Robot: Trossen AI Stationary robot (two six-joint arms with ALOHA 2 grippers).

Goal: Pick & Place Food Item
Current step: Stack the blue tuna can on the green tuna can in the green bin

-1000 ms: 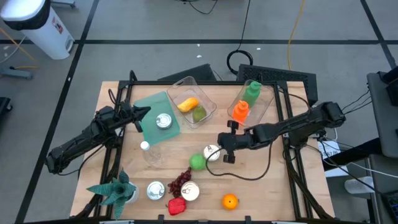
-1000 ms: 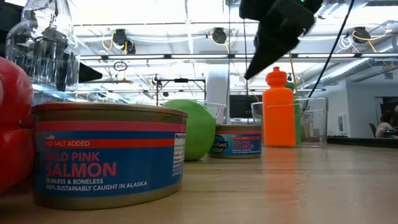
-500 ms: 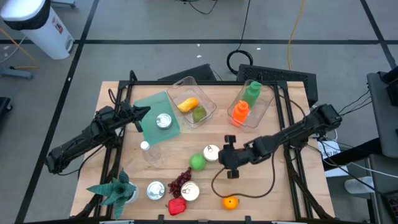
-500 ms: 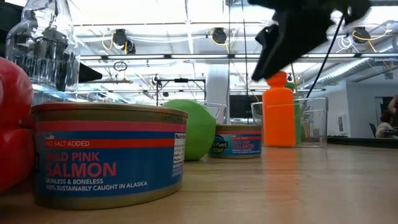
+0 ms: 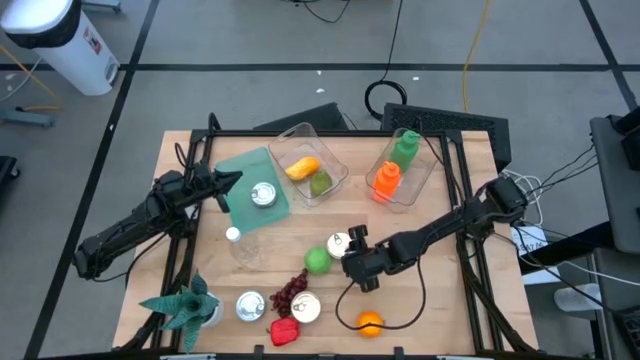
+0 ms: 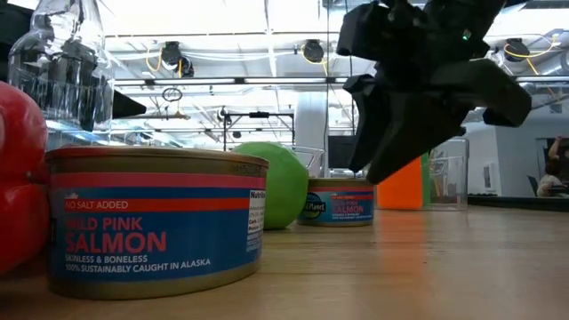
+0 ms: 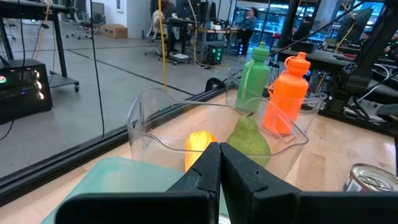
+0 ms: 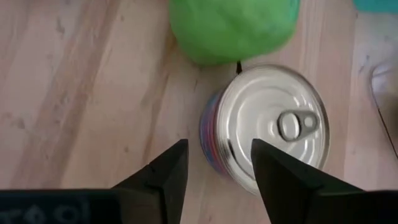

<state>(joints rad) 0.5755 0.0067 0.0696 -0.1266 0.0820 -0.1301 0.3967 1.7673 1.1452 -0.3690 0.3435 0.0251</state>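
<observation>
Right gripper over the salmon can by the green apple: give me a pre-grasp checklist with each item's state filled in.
1. Right gripper open: ok, a clear gap shows between its fingers.
2. Salmon can upright, pull-tab lid up: ok.
3. Gripper centred on the can: not ok; in the right wrist view the can sits off to one side of the gap.
4. Room around the can: not ok; the green apple sits right against it, so a finger may nudge it.
5. Gripper height above the table: a few centimetres.
6. Left gripper out of the way: ok, shut and parked by the clear tub holding fruit.
</observation>
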